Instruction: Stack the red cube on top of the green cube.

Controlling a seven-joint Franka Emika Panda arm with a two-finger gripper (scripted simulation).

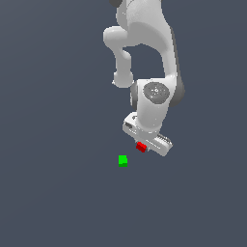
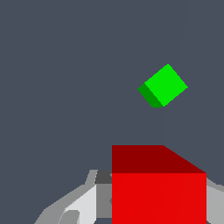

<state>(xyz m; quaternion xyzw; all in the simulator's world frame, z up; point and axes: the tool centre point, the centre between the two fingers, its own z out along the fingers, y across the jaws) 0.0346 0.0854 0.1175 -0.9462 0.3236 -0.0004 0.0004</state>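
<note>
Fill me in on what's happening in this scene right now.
A white Panda arm's gripper holds a small matte bright red cube between its fingers, lifted off the grey surface. A small matte bright green cube of the same size sits on that surface, apart from the red one, toward the exterior view's left and a little lower in that picture. The red cube is not yet stacked on it.

Exterior view sits high and well back, looking down on the arm. Wrist view rides close, past the end effector (image 2: pixel 157 197). Both catch the red cube (image 1: pixel 141 147) and green cube (image 1: pixel 123 160).
</note>
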